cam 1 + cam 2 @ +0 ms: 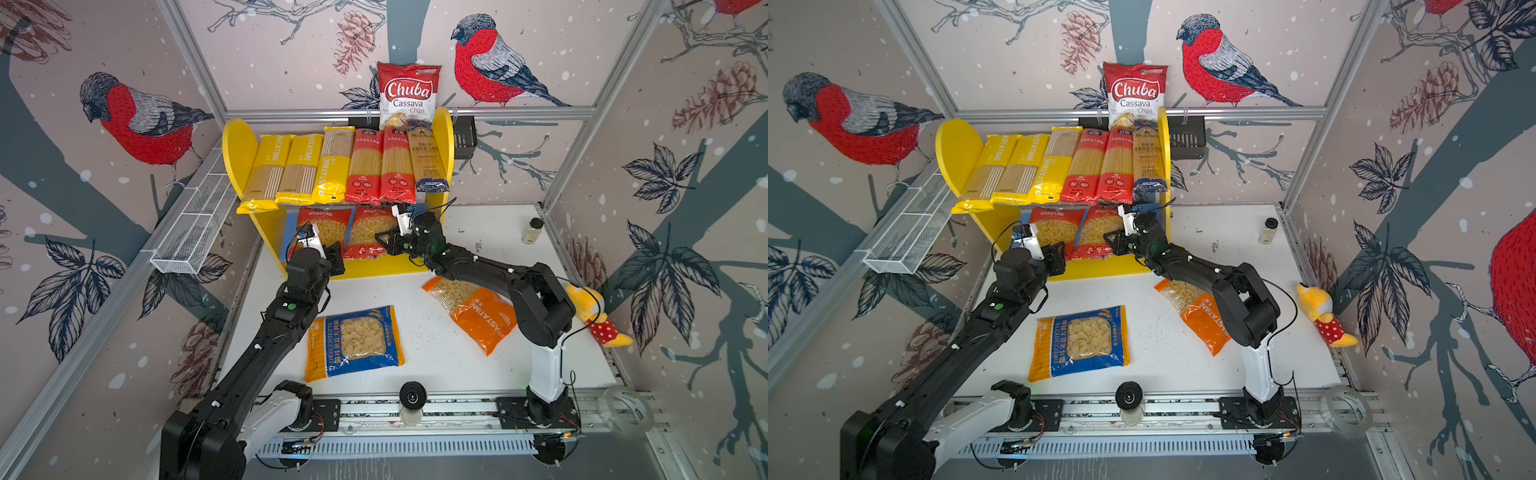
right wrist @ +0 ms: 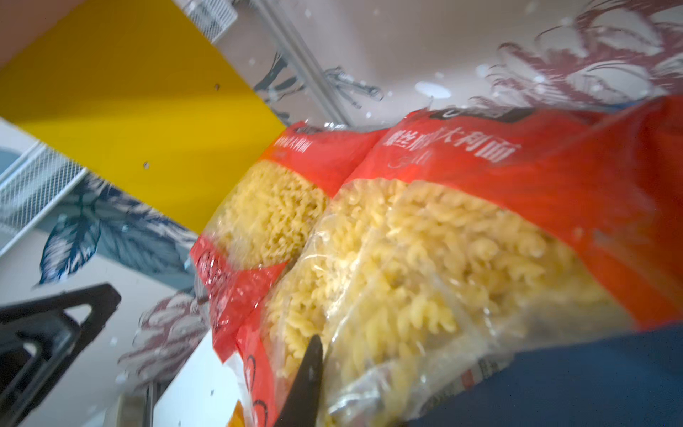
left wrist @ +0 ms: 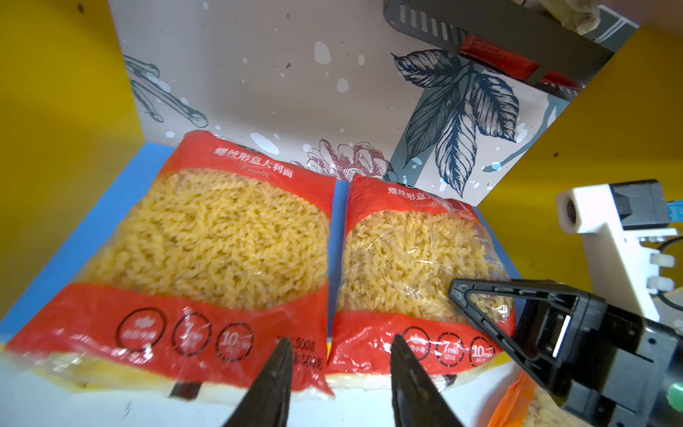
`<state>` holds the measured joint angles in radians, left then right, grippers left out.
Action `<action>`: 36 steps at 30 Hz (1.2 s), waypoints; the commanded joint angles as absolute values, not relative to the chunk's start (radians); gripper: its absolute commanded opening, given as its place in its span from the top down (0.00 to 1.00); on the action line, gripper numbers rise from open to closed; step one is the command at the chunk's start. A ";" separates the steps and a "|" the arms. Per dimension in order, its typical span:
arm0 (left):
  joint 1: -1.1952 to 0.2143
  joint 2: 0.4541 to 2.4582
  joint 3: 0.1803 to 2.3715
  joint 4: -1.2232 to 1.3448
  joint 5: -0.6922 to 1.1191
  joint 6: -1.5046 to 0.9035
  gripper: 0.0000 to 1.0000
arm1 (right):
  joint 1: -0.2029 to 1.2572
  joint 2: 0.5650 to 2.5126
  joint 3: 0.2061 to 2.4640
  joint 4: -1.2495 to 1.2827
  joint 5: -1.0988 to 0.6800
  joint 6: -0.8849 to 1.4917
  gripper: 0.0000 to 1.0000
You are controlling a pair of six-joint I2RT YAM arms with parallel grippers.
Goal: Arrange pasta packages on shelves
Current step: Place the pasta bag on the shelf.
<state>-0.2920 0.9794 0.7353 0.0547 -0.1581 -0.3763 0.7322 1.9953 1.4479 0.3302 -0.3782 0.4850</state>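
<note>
**Red fusilli on the blue board, both grippers at the bags' front edge**

Yellow-sided shelves (image 1: 239, 149) stand at the back of the white surface (image 1: 436, 370). Six long packs lie side by side across the upper board, their near ends overhanging it. These are three yellow spaghetti packs (image 1: 297, 168), two red spaghetti packs (image 1: 365, 170) and a clear spaghetti pack with dark-blue ends against the right side panel.

On the blue lower board the left-hand red fusilli bag (image 3: 221, 240) and the right-hand red fusilli bag (image 3: 414, 258) lie flat, almost touching. Their front edges stick out past the board.

The left gripper (image 3: 338, 345) hovers in front of the seam between the two bags. Its fingers are apart and nothing is between them. The right gripper (image 1: 386, 243) reaches in over the outer front corner of the right-hand red fusilli bag. Its wrist view shows one finger (image 2: 306, 369) against the clear film, and the other is hidden behind the bag. Whether the gripper is clamped on the bag cannot be told.

In front of the shelves, the blue-and-yellow orecchiette bag (image 1: 353, 343) lies flat beside the left arm. The orange PASTATIME bag (image 1: 478, 316) lies partly under the right arm, well apart from it.

Behind the shelves, a Chuba Cassava Chips bag (image 1: 409, 95) stands upright by the black basket (image 1: 464, 141). A white wire basket (image 1: 195, 224) hangs along the left wall. A spice jar (image 1: 532, 230) and a plush toy (image 1: 598, 316) sit near the surface's right edge.
</note>
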 commanded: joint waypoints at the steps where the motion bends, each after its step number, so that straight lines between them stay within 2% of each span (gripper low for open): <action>1: -0.290 0.950 0.723 0.024 -0.162 -0.389 0.56 | 0.721 2.017 1.473 0.284 -0.462 0.466 1.00; 8: -0.291 0.936 0.723 -0.001 -0.159 -0.396 0.56 | 0.750 2.084 1.540 0.340 -0.476 0.562 1.00; 14: -0.291 0.904 0.745 -0.039 -0.143 -0.407 0.56 | 0.806 2.175 1.676 0.252 -0.456 0.516 1.00; 27: -0.299 0.844 0.703 -0.095 -0.106 -0.466 0.55 | 0.766 2.214 1.729 0.205 -0.500 0.572 0.98; 29: -0.309 0.841 0.695 -0.088 -0.098 -0.478 0.55 | 0.753 2.194 1.710 0.207 -0.526 0.589 0.89; 31: -0.330 0.842 0.683 -0.076 -0.102 -0.488 0.55 | 0.748 2.177 1.692 0.207 -0.535 0.601 0.72; 33: -0.356 0.844 0.668 -0.060 -0.112 -0.493 0.55 | 0.749 2.163 1.678 0.199 -0.526 0.605 0.60; 36: -0.396 0.847 0.650 -0.038 -0.127 -0.508 0.55 | 0.753 2.141 1.650 0.192 -0.511 0.620 0.50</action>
